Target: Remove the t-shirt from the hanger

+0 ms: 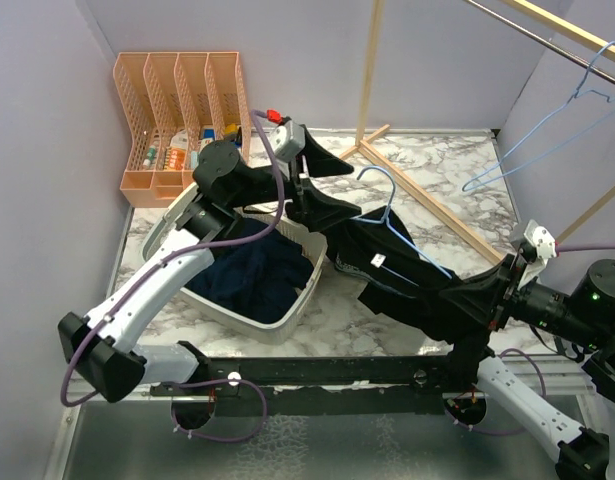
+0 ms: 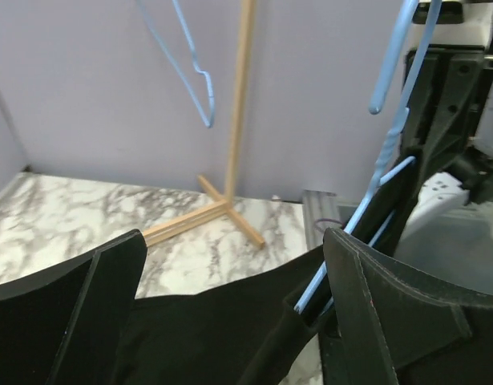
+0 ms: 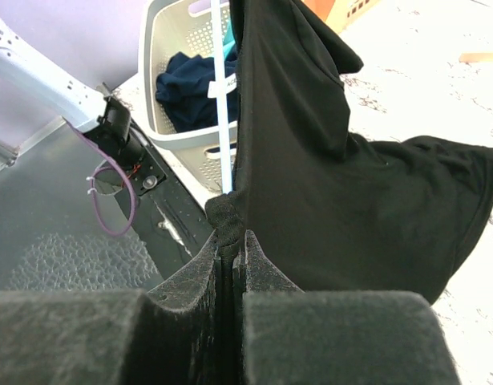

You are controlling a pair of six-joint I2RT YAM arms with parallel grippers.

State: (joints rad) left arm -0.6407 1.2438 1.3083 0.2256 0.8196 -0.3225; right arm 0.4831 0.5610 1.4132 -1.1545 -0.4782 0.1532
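Marble-patterned table (image 1: pixel 427 170), lavender walls on three sides.

1. Peach file organizer (image 1: pixel 177 120): four slots, small items inside, directly behind the laundry basket against the left wall.
2. Laundry basket (image 1: pixel 312 275): white, perforated, at the table's left-centre; dark navy clothing (image 1: pixel 252 275) heaped inside.
3. Left claw (image 2: pixel 234 249): above the basket's far right corner, released. Its fingers (image 2: pixel 374 321) stand wide apart, with black fabric and the hanger's wire lying in the gap.
4. Black t-shirt (image 1: pixel 407 285): on the hanger and stretched in the air from the basket's far right corner out to the basket's right, spanning both claws.
5. Blue wire hanger (image 1: pixel 392 215): inside the t-shirt, just right of the basket; its hook projects from the fabric toward the back.
6. Wooden rack (image 1: pixel 367 70): upright post and floor bars, behind and right of the basket.
7. Right claw (image 3: pixel 230 241): well right of the basket near the table's front edge, clenched on a pinch of the t-shirt's edge.
8. Second blue hanger (image 1: pixel 547 150): bare, hanging from a rail (image 1: pixel 547 35) far right of the basket.
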